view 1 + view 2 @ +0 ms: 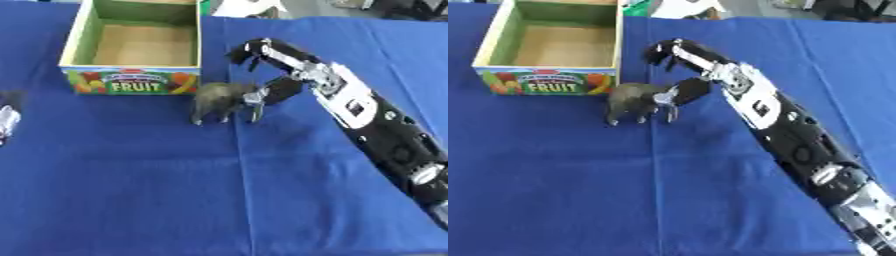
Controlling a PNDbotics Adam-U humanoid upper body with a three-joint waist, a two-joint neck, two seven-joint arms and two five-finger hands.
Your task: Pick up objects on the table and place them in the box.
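One toy animal on the worktop, right hand at its head, box empty.

Left edge of the left eye view: left hand (7,122) only partly visible, so whether its fingers are spread or curled cannot be told; well apart from the work. Box (80,38), open top, "FRUIT" on its front wall, sits far-left on the blue worktop (131,190). Grey toy animal (217,99) stands upright just beside the box's front right corner, long axis running left–right. Right hand (273,90) reaches in from the right and is the nearer one. Its thumb and fingers are spread wide at the animal's right end, not pinching it. Judgement: the coming lift goes up and left, over the near wall.
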